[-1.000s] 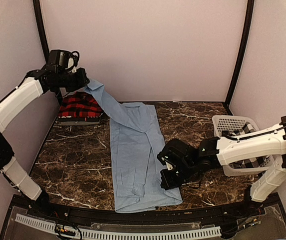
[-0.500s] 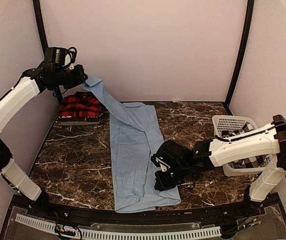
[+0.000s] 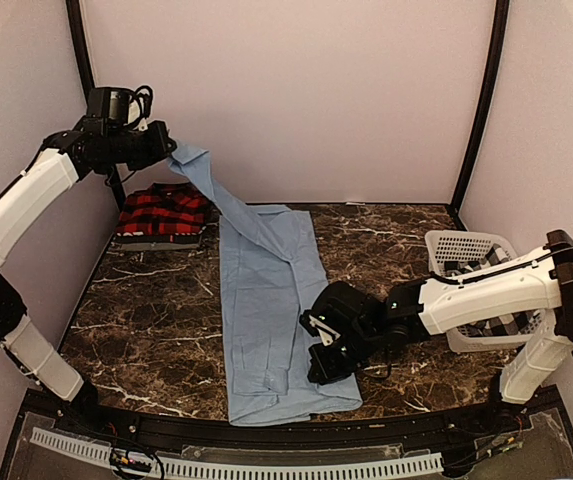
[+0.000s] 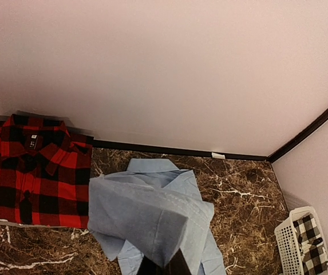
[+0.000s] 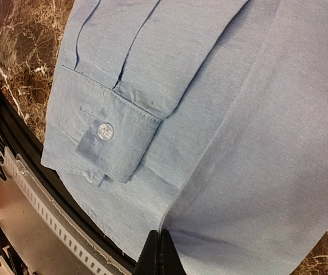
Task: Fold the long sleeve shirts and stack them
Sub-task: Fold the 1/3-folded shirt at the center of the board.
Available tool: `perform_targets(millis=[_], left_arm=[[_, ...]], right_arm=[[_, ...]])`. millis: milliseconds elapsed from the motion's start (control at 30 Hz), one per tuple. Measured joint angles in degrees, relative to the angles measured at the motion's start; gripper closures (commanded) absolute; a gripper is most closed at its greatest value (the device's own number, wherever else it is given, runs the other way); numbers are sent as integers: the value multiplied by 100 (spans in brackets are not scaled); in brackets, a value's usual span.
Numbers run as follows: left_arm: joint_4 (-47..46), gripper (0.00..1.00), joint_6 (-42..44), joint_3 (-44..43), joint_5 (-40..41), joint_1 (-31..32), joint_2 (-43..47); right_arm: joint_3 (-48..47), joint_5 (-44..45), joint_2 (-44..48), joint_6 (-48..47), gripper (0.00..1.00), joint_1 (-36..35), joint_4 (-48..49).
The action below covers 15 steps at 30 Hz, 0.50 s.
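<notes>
Left pincer (image 3: 171, 152) raised, clamped, right pincer (image 3: 318, 374) low, closed

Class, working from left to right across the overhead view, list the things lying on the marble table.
Folded red-and-black plaid cloth shirt → plain light blue cloth shirt, spread lengthwise → white plastic lattice basket.

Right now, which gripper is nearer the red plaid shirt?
Left. The left gripper hangs above the red plaid shirt; the right gripper is far off, on the blue shirt.
</notes>
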<state>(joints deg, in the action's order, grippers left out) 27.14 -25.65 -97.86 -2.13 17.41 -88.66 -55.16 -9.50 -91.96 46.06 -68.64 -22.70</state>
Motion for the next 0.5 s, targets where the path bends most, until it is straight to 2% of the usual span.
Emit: perform_targets(millis=[500], left_arm=[[90, 100, 0, -28, 2, 0, -39]], right_arm=[[-98, -269, -155, -79, 100, -37, 251]])
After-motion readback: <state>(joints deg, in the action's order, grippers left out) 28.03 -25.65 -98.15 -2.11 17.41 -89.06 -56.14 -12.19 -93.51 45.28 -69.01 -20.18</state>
